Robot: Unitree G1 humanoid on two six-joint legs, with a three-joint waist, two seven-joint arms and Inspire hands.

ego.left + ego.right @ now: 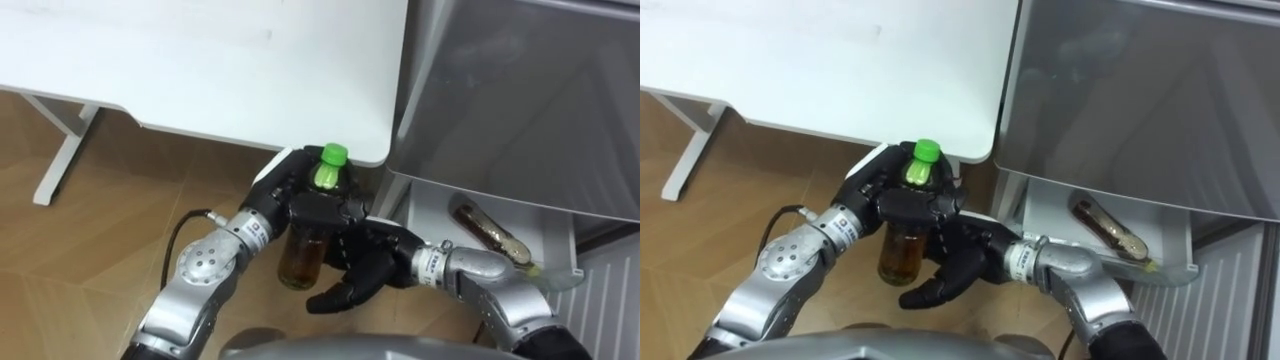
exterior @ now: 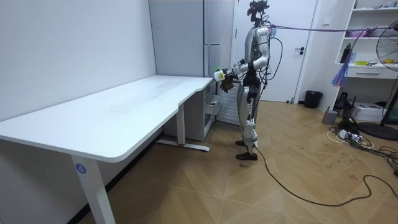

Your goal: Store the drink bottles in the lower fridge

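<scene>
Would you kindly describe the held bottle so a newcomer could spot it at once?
Find the grey fridge beside the white table; its lower drawer stands open. Left of that drawer, the left hand curls its fingers round an upright bottle, the right hand open beside it. This bottle's green cap and upright pose distinguish it from the other bottle lying in the drawer.

Office-type room. Long white standing desk (image 2: 118, 115) on metal legs along plain wall. Herringbone wood floor (image 2: 205, 186). White door (image 2: 277, 56), wall shelving (image 2: 373, 70) with oddments, floor fan (image 2: 388, 46), black waste bin (image 2: 313, 99), loose cables (image 2: 348, 134) on floor. Tall grey fridge (image 2: 180, 37) at desk's end.
</scene>
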